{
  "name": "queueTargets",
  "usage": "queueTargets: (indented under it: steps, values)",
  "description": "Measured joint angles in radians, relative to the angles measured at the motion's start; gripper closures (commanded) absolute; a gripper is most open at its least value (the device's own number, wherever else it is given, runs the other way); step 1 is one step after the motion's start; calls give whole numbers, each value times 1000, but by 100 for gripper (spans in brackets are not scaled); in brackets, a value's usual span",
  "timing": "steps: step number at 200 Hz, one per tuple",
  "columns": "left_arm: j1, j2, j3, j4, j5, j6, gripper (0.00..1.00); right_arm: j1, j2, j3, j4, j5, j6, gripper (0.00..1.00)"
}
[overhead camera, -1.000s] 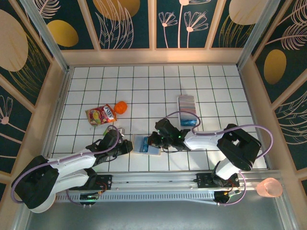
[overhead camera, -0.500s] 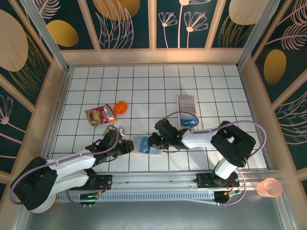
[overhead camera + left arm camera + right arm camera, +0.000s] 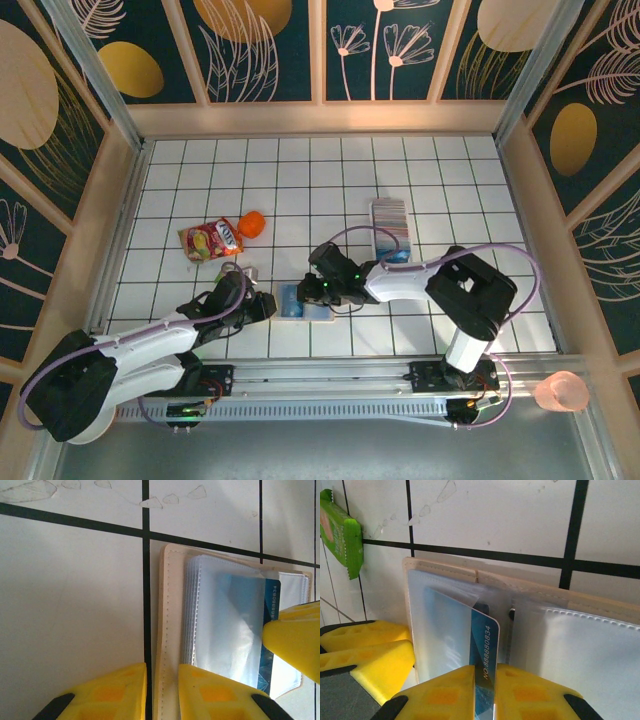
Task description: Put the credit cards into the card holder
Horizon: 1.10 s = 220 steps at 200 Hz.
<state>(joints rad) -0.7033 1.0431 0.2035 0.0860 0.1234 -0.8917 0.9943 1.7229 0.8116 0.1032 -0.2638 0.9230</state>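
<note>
The right gripper (image 3: 485,674) is found slightly open over a blue card (image 3: 487,645). The card lies nearly flat beneath the jaws and is tucked partway under a clear sleeve (image 3: 440,625) of the holder (image 3: 530,586). The left gripper (image 3: 162,675) is set with its jaws narrowly apart astride the holder's stitched beige edge, one side on the bare tile and the other over the sleeves. Whether that edge is actually pinched cannot be told. The holder is laid open and flat on the table (image 3: 300,170), near the front edge, with a gripper at either side of it. The other cards (image 3: 390,215) are noted overlapping in a row in a white tray (image 3: 373,240), just behind the right arm. A snack pouch (image 3: 211,240) and an orange object (image 3: 252,224) are recorded together, well apart from the holder, to the left rear.
</note>
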Motion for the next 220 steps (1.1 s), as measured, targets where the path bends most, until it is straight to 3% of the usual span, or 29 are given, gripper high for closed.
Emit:
queueTargets:
  steps: [79,191,206,220]
  values:
    - [0,0,-2,1,0,-1,77,12,21,20,13,-16,3,83]
    - [0,-43,-12,5,-1,-5,76,22,-9,32,-79,32,-20,67]
    - [0,-48,-12,5,-1,-8,76,22,-17,33,-100,44,-29,68]
    - [0,-48,-12,5,-1,-11,75,22,-21,33,-118,58,-38,78]
